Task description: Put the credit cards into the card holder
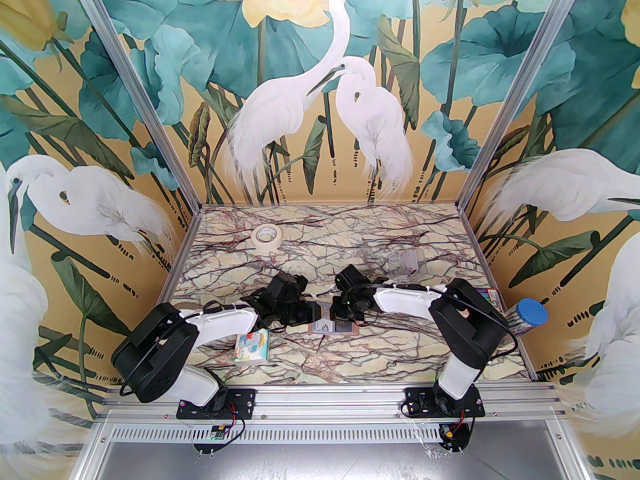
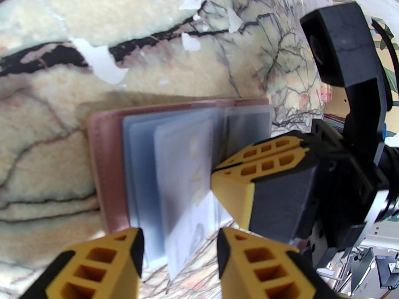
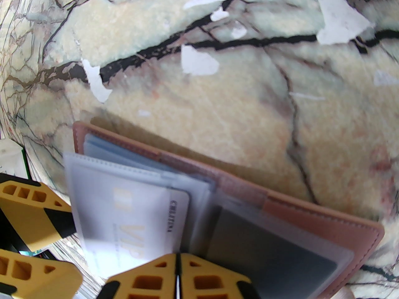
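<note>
The left gripper (image 2: 179, 234) hangs part open and empty over the open card holder (image 3: 311, 216), which lies toward the middle of the near edge of the tabletop (image 1: 350, 248), while the shut right gripper (image 3: 178, 260) pins its fold; a white card (image 3: 137, 226) and a dark card (image 3: 274, 254) look sleeved, and I cannot tell whether more remain.

A marble-patterned tabletop, cream with dark red and black veins (image 1: 320, 248), is walled on three sides by panels printed with white egrets, teal lotus leaves and pale yellow blossoms on ochre (image 1: 450, 93). Silver aluminium posts (image 1: 151, 118) rise from its far corners (a matching slotted rail (image 1: 320, 397) lines the near edge). Bright, even light.
</note>
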`<move>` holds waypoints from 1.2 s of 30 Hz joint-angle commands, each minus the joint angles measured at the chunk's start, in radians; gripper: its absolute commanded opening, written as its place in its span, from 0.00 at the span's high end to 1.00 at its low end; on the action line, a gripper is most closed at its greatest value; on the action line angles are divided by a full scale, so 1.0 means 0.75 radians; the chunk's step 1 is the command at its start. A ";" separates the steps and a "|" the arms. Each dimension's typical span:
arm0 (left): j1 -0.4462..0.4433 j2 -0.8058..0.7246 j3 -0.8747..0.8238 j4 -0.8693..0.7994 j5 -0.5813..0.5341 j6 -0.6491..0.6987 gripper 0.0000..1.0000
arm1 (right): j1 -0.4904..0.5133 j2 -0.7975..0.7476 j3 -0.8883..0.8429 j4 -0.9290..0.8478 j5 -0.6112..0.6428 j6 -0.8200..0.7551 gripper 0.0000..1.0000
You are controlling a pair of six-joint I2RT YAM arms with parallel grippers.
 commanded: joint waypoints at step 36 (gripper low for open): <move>-0.076 0.072 0.061 0.240 0.152 -0.135 0.65 | -0.122 -0.492 -0.391 0.287 0.162 0.161 0.79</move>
